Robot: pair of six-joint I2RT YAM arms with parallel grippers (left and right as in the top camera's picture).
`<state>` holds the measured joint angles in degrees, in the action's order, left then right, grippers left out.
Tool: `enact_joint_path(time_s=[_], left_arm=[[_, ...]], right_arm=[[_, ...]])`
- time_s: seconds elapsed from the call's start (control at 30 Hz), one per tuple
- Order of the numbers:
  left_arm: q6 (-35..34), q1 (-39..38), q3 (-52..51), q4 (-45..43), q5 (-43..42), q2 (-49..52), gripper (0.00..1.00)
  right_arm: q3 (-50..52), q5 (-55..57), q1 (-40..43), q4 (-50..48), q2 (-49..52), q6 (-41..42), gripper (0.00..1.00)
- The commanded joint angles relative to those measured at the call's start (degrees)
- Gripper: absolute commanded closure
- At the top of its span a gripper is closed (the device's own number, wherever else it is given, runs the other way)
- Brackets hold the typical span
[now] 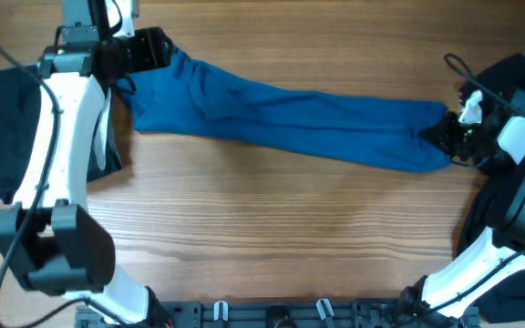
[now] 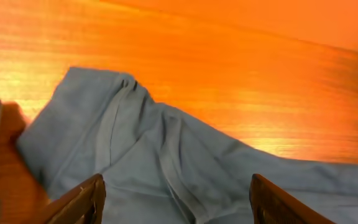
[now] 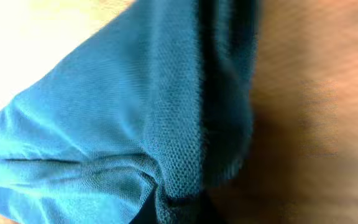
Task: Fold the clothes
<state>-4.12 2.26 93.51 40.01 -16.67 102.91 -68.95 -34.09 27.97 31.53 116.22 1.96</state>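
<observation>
The blue shirt (image 1: 290,114) lies pulled out in a long band across the table, from the far left to the right. My left gripper (image 1: 146,50) hovers at its left end. In the left wrist view its fingers (image 2: 176,208) are spread wide over the shirt's fabric (image 2: 154,155) and hold nothing. My right gripper (image 1: 451,134) is at the shirt's right end, where the cloth gathers into it. The right wrist view shows the blue knit (image 3: 135,112) bunched tight at the bottom edge, and it hides the fingers.
A dark garment (image 1: 3,118) lies at the left edge, partly under the left arm. Another dark garment (image 1: 509,73) lies at the far right, behind the right arm, with more dark cloth at the lower right (image 1: 522,287). Bare wood (image 1: 272,219) fills the near side.
</observation>
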Motion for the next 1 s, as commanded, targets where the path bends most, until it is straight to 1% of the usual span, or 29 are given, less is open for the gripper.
enact_joint_path(time_s=[0.0, 0.07, 0.13, 0.2, 0.27, 0.37, 0.4, 0.43, 0.47, 0.57, 0.63, 0.67, 0.73, 0.77, 0.8, 0.83, 0.87, 0.9, 0.93, 0.97], left_arm=[[1.0, -0.3, 0.5, 2.0, -1.1, -5.9, 0.27], [1.0, -0.3, 0.5, 4.1, -1.1, -7.8, 0.26], [1.0, -0.3, 0.5, 6.0, -1.1, -9.8, 0.26], [1.0, -0.3, 0.5, 6.2, -1.1, -10.4, 0.26], [0.9, -0.3, 0.5, 6.2, -1.1, -10.4, 0.26], [0.9, -0.3, 0.5, 6.2, -1.1, -10.4, 0.25], [0.9, -0.3, 0.5, 6.2, -1.1, -10.4, 0.25], [0.9, -0.3, 0.5, 6.2, -1.1, -10.4, 0.25], [0.9, -0.3, 0.5, 6.4, -1.1, -10.4, 0.25], [1.0, -0.3, 0.5, 7.0, -1.1, -10.4, 0.25], [1.0, -0.3, 0.5, 7.0, -1.1, -10.4, 0.24], [1.0, -0.3, 0.5, 7.0, -1.1, -10.4, 0.25], [2.3, -0.3, 0.5, 7.0, -1.1, -10.4, 0.24], [2.4, -0.3, 0.5, 7.0, -1.0, -10.4, 0.24], [2.4, -0.3, 0.5, 7.1, -1.1, -10.4, 0.24], [2.4, -0.3, 0.5, 7.2, -1.1, -10.4, 0.24], [2.4, -0.3, 0.5, 7.2, -1.1, -10.4, 0.24], [2.4, -0.3, 0.5, 7.2, -1.1, -10.4, 0.24], [2.4, -0.3, 0.5, 7.2, -1.1, -10.4, 0.23], [2.4, -0.3, 0.5, 7.4, -1.1, -10.4, 0.23]], right_arm=[[-3.1, 9.7, 6.1, 6.9, -5.2, 1.9, 0.96], [-7.1, 9.7, 8.4, 12.7, -9.9, -1.7, 0.96], [-10.1, 9.7, 8.3, 16.1, -15.1, -2.0, 0.96], [-10.2, 9.7, 4.5, 17.6, -19.8, -1.9, 0.96], [-10.2, 9.7, -1.1, 18.9, -20.5, 0.0, 0.96], [-10.2, 10.4, -12.0, 18.3, -18.8, 5.5, 0.96], [-10.2, 10.4, -16.7, 16.5, -17.4, 8.4, 0.96], [-10.2, 10.7, -19.5, 15.0, -16.3, 10.4, 0.95], [-10.2, 11.3, -22.9, 13.0, -14.7, 12.8, 0.93], [-10.2, 11.5, -30.8, 8.1, -9.4, 16.3, 0.91], [-10.2, 11.5, -34.2, 5.6, -6.5, 16.8, 0.92], [-10.2, 11.3, -35.7, 4.1, -5.3, 18.6, 0.92], [-10.2, 10.2, -37.7, 0.9, -4.6, 19.1, 0.92], [-10.2, 10.3, -38.6, 0.1, -4.6, 19.3, 0.89], [-10.2, 10.3, -39.3, -0.8, -4.6, 19.6, 0.79], [-10.2, 10.3, -39.8, -1.5, -4.6, 21.6, 0.65], [-10.2, 10.0, -40.0, -2.9, -4.6, 22.2, 0.45], [-10.2, 9.7, -40.0, -4.0, -4.7, 22.1, 0.42], [-10.2, 8.5, -39.7, -4.3, -4.8, 22.0, 0.42], [-10.2, 6.8, -39.3, -4.2, -5.1, 21.4, 0.45]])
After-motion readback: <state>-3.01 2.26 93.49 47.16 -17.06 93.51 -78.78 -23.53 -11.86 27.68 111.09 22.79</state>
